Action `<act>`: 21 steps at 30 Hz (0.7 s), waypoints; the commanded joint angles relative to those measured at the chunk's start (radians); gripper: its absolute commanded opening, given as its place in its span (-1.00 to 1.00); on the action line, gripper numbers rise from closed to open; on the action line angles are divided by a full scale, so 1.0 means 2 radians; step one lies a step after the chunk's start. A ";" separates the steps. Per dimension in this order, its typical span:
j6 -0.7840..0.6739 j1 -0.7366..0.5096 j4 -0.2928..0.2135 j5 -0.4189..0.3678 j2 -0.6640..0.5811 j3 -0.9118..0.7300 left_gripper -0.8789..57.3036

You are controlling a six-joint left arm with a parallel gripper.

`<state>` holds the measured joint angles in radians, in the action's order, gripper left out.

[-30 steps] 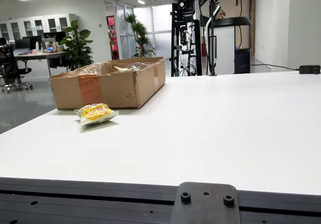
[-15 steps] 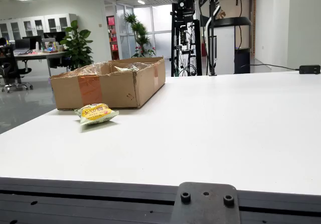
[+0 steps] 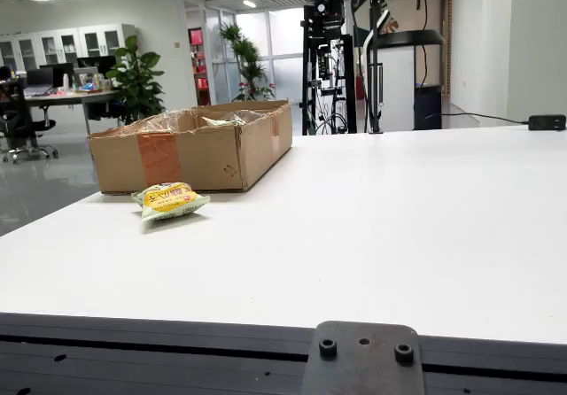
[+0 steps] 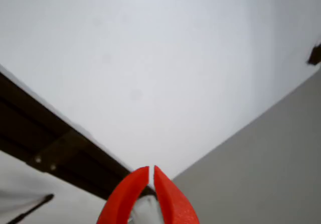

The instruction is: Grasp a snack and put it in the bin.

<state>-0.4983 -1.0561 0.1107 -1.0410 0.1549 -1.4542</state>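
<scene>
A yellow and green snack packet [image 3: 170, 201] lies on the white table [image 3: 381, 227], just in front of the open cardboard box [image 3: 197, 147], at the left in the view from the side. Another packet [image 3: 221, 120] shows inside the box. The arm and its gripper do not appear in the view from the side. In the view that rides on the gripper, the gripper [image 4: 151, 170] has red fingers [image 4: 128, 196] whose tips almost touch, with nothing between them. It looks down on bare white table [image 4: 150, 68] near a corner; no snack or box shows there.
A black mounting plate [image 3: 363, 360] sits on the table's front rail. A black frame with equipment [image 3: 330, 63] stands behind the table. A small black box [image 3: 546, 122] with a cable lies at the far right edge. The table's dark edge [image 4: 65, 143] and grey floor [image 4: 271, 169] show under the gripper.
</scene>
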 commanded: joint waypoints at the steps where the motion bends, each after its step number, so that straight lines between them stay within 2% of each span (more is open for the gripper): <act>1: -0.063 0.015 0.012 0.008 0.000 0.000 -0.85; 9: -0.143 0.039 0.031 0.013 0.004 0.000 -0.56; 21: -0.166 0.066 0.057 0.025 0.029 0.000 -0.12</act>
<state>-0.8347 -0.9323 0.2181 -1.0017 0.2092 -1.4542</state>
